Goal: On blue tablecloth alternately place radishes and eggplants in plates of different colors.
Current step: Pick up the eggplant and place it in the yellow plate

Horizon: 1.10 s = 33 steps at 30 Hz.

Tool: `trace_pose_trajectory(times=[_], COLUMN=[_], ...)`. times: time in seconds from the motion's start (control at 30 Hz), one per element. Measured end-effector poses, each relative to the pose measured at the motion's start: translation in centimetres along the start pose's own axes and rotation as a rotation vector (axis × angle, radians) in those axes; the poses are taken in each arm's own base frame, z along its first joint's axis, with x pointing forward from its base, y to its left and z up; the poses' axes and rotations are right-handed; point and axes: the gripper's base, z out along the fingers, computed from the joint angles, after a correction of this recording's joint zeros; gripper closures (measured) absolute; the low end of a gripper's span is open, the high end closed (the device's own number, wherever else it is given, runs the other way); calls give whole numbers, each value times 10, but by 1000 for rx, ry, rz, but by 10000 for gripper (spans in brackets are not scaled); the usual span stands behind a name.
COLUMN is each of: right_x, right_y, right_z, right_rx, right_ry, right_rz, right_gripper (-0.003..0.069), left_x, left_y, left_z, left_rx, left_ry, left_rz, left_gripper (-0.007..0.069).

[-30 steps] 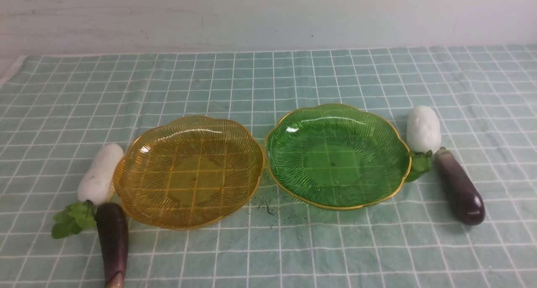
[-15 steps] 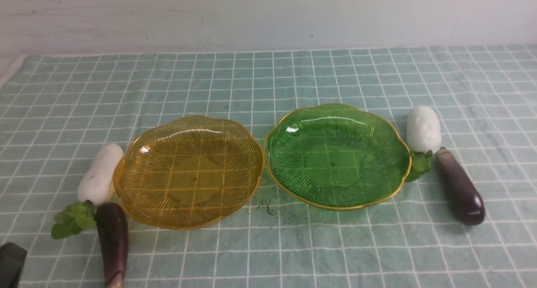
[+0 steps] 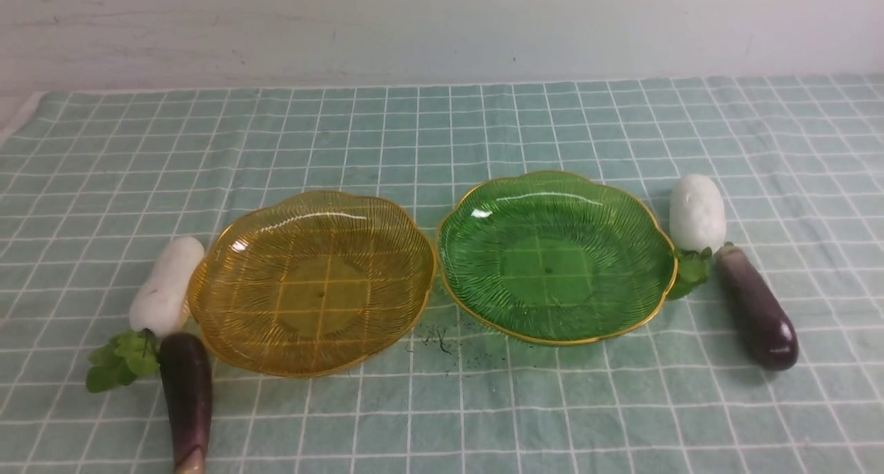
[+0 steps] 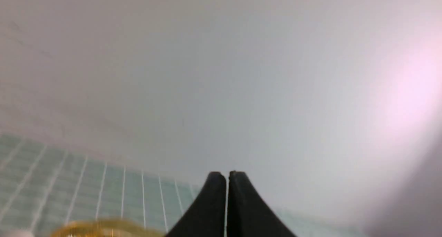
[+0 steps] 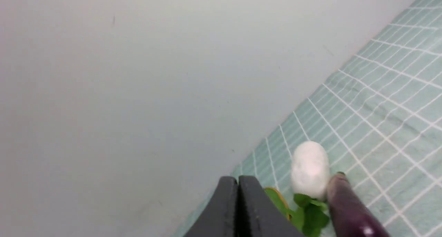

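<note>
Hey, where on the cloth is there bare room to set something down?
On the tablecloth, bare patches lie between the plates and the wall, and on the near side of the green plate. It's crowded at the amber plate's left, with a radish and eggplant, and at the green plate's right.

Left fingers (image 4: 217, 187) gone from front view
</note>
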Motion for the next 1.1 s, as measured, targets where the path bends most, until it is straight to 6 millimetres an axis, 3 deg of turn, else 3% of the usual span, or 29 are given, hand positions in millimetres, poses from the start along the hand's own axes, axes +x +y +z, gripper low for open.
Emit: trace_pose_trajectory(times=[0.03,0.13,0.33,0.43,0.57,0.67,0.7,0.83,0.97,1.1], right_x=[0,-2,-7,-7,-19,-32,-33,-46,-55,-55], right_y=[0,0,1,7,48,77,79,101,105,92], right_z=[0,0,0,0,7,28,30,69,108,140], right_rx=[-1,-2,-3,-16,-40,-2,1,68,140,259], right_ry=[-5,-27,-81,-26,248,501,518,816,953,981], right_rz=[3,-3,-98,-95,-232,-384,-393,-546,-658,-702], right_gripper=[671,671,671,671,671,671,671,671,671,671], left_x=[-3,3,32,44,64,71,71,75,80,94], left_y=[-2,3,45,57,74,80,80,89,96,106], left_z=[4,36,98,111,131,139,139,148,157,168], left_rx=[1,-47,-251,-305,-358,-371,-371,-393,-407,-423], left_ry=[47,414,910,997,1112,1136,1135,1122,1111,1148], left_rz=[13,65,72,55,19,11,12,56,84,73], left_gripper=[632,632,632,632,632,632,632,608,478,231])
